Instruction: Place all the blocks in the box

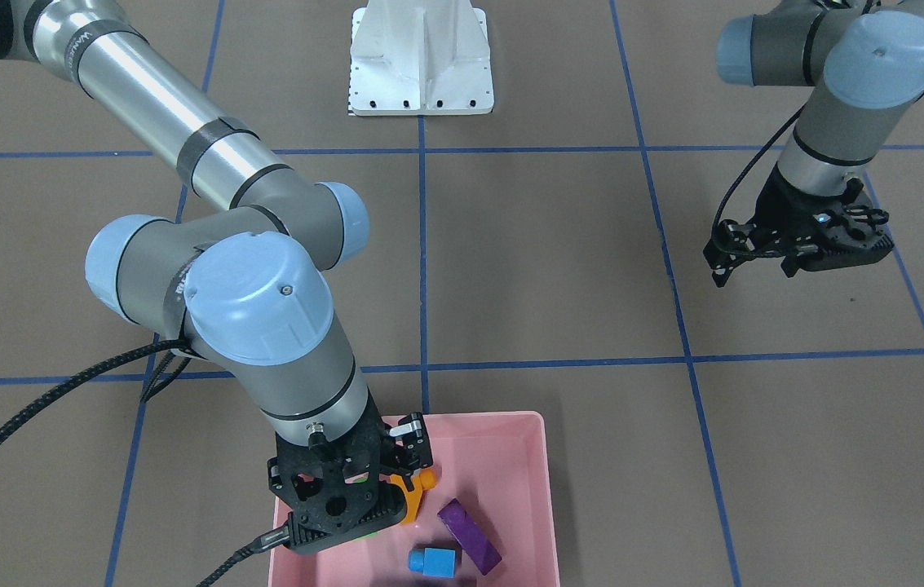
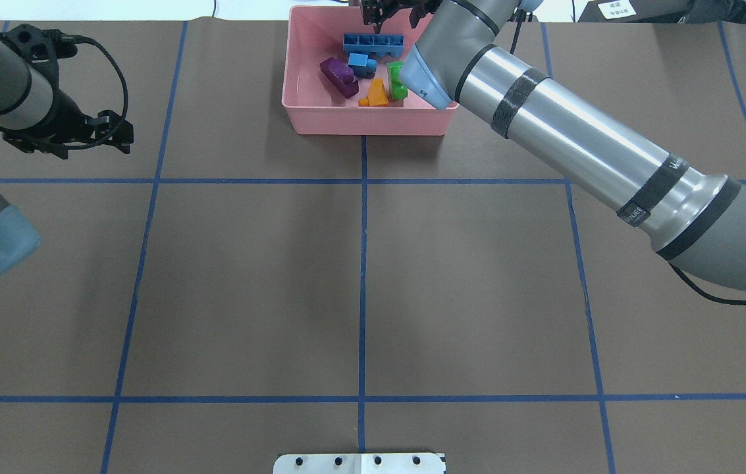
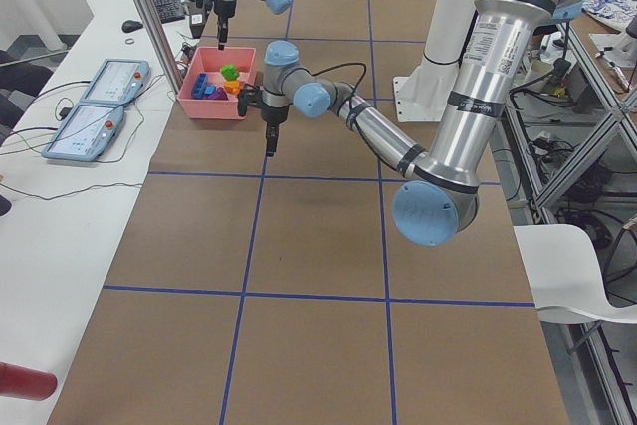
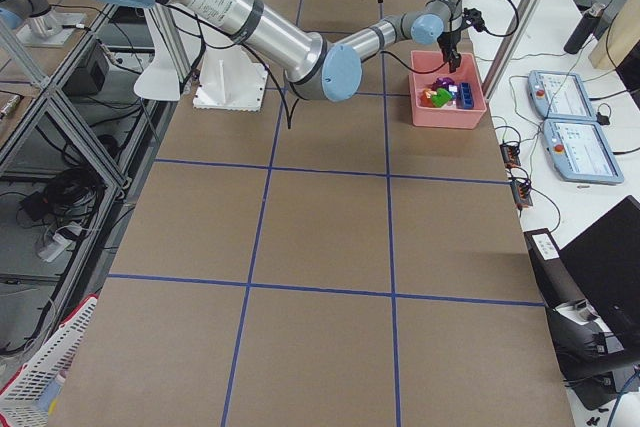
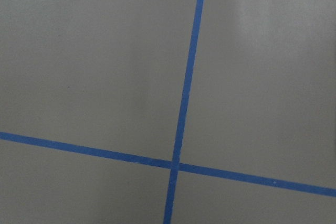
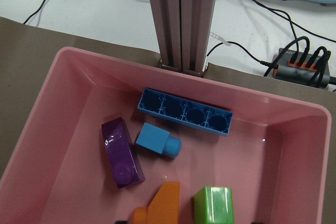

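Observation:
The pink box [image 2: 366, 125] stands at the table's far edge, just left of centre in the front-facing view [image 1: 527, 489]. All the blocks lie in it: the long blue bar [image 6: 185, 119], the small light-blue cube [image 6: 157, 140], the purple one [image 6: 122, 153], the orange one [image 6: 163, 208] and the green one [image 6: 213, 205]. My right gripper [image 1: 364, 497] hangs open and empty just above the box, over the orange and green blocks. My left gripper [image 1: 755, 269] is open and empty, far from the box above bare table [image 2: 119, 131].
The white metal base [image 1: 421, 57] stands at the robot's side of the table. An aluminium post [image 6: 181, 19] rises just beyond the box's far wall, with cables behind it. Blue tape lines [image 5: 184, 103] cross the brown table.

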Available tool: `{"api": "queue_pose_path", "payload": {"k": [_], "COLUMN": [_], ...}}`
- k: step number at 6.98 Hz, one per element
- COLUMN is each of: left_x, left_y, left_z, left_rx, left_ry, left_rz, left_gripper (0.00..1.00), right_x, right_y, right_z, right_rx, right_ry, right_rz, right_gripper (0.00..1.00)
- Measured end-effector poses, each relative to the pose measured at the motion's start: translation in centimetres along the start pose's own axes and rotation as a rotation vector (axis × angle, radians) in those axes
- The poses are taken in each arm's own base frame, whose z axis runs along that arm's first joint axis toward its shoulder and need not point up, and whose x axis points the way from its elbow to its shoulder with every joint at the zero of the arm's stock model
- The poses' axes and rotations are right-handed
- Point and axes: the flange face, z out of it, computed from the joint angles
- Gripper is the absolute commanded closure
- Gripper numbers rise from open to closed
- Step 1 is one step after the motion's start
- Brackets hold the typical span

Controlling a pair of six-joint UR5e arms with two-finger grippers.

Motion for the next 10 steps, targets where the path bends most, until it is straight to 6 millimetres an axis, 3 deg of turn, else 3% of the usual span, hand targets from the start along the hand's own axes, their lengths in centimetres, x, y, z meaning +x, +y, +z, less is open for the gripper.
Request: {"api": "queue_pose_path", "payload": {"k": [2, 4, 5, 6, 8, 9, 10], "left_x": [-4.9, -12.4, -16.0, -19.6, -27.4, -30.3, -32.5], "left_y": [1.2, 0.8, 0.5, 0.2, 0.5, 1.4, 2.5], "left_z": [-0.5, -1.2, -1.9, -3.0, -6.3, -7.3, -7.9], "left_rx": [-0.006, -0.04, -0.064, -0.081, -0.1, -0.095, -0.081], "left_ry": [-0.042, -0.077, -0.059, -0.042, 0.037, 0.062, 0.069], "left_rz": [0.125, 0.318, 0.358, 0.401, 0.398, 0.353, 0.324], "left_gripper": [0.0, 0.0, 0.0, 0.0, 0.0, 0.0, 0.0], "right_x": [0.5, 2.5, 4.7, 8.8, 21.7, 27.8, 32.4], "right_y": [-0.6, -1.0, -0.9, -0.2, 2.6, 4.6, 6.9], "right_z": [-3.7, -7.9, -9.8, -10.9, -12.3, -12.4, -11.9], "right_rx": [-0.062, -0.138, -0.173, -0.195, -0.238, -0.258, -0.277], "right_ry": [0.038, 0.071, 0.098, 0.123, 0.107, 0.091, 0.094], "right_rz": [0.044, 0.087, 0.071, 0.026, -0.07, -0.081, -0.067], "right_gripper": [0.01, 0.01, 0.01, 0.01, 0.01, 0.01, 0.0]}}
